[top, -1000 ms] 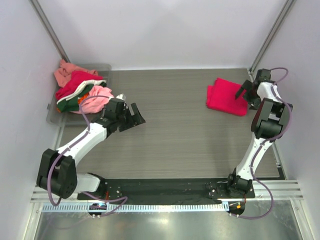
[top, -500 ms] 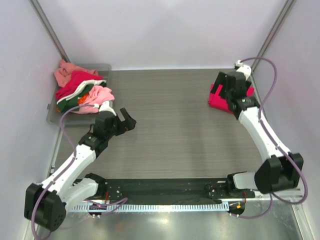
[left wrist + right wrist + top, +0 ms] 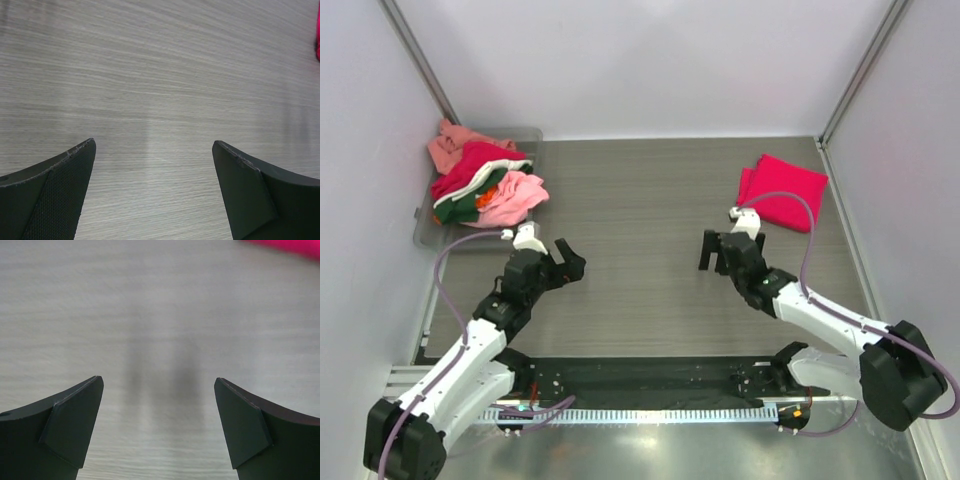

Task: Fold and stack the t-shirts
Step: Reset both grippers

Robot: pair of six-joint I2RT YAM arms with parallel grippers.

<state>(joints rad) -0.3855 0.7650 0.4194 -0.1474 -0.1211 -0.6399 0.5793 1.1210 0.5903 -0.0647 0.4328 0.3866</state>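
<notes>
A folded crimson-red t-shirt (image 3: 782, 193) lies flat at the back right of the table. Its edge shows as a sliver in the left wrist view (image 3: 317, 35) and the right wrist view (image 3: 290, 246). A pile of unfolded t-shirts (image 3: 480, 180), salmon pink, red, dark green, white, orange and light pink, fills a bin at the back left. My left gripper (image 3: 565, 262) is open and empty over bare table, in front of the pile (image 3: 153, 165). My right gripper (image 3: 713, 250) is open and empty over bare table, in front and left of the folded shirt (image 3: 159, 405).
The clear grey bin (image 3: 425, 228) stands against the left wall. White walls and metal corner posts close off the back and sides. The black base rail (image 3: 650, 378) runs along the near edge. Grey wood-grain table (image 3: 640, 200) lies between the grippers.
My right gripper has left the folded red shirt and swung left and toward the near edge. My left arm has drawn back from the pile toward the near edge. Both stay open.
</notes>
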